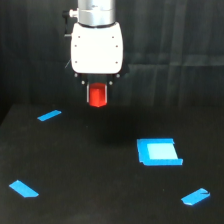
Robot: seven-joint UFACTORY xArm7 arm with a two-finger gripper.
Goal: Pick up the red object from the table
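Near tape: You have two blue tape strips closest to the camera, one (23, 188) at the exterior view's left and one (195, 197) at its right, both flat on the table (100, 200).
Blue patch: A square blue patch (158, 152) lies further back, toward the exterior view's right, well apart from the arm. Treat it as a marker, not a target.
Far tape: A third strip (49, 115) lies at the back left of the exterior view.
Gripper: The gripper (97, 96) hangs from the white wrist housing (97, 47), pointing straight down. Its fingers are dark and hard to separate from the black curtain (175, 40), but they stand narrowly set, closed onto the block between them.
Red object: The red object (97, 95) sits upright in that grip, raised well clear of the table, with nothing beneath it.
Reason for hold: The vertical approach suits a stubby block narrower than the gripper; a grip across its sides keeps it upright.
Task status: Judge the lift as essentially achieved.
Risk: Grip depth cannot be read here; assume slip is possible if you move abruptly.
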